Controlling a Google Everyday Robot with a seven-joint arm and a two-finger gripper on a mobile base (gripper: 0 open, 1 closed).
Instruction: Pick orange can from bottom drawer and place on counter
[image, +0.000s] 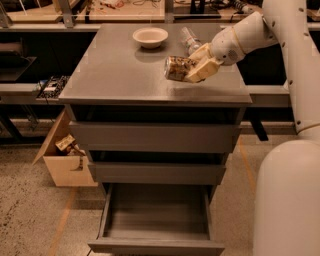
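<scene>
The orange can (176, 68) lies sideways in my gripper (196, 66), its silver end pointing left, just above the counter (120, 70) near its right front part. The gripper's cream fingers (200, 72) are shut on the can from the right. The can does not touch the counter. The bottom drawer (155, 220) is pulled open below, and its dark grey inside shows nothing in it.
A white bowl (150, 36) stands at the back middle of the counter. A clear plastic water bottle (190, 38) lies behind the gripper. A cardboard box (65, 155) with clutter sits on the floor left of the cabinet. My white base (287, 200) is at the right.
</scene>
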